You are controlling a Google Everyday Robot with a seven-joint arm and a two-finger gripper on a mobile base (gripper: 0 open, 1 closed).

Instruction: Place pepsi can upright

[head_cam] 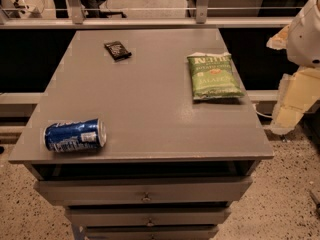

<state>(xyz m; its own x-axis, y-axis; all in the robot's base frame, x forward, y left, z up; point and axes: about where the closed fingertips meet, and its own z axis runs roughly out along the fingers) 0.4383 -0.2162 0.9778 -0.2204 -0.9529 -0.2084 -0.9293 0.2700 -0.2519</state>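
The pepsi can (75,135) is blue with white markings and lies on its side at the front left corner of the grey tabletop (145,99). Its silver top faces right. My gripper (294,101) is at the right edge of the view, beyond the table's right side and well away from the can. It holds nothing that I can see. The white arm (306,31) rises above it.
A green chip bag (214,76) lies flat at the back right of the tabletop. A small black packet (117,50) lies at the back, left of centre. Drawers (145,191) sit below the front edge. A rail (150,21) runs behind the table.
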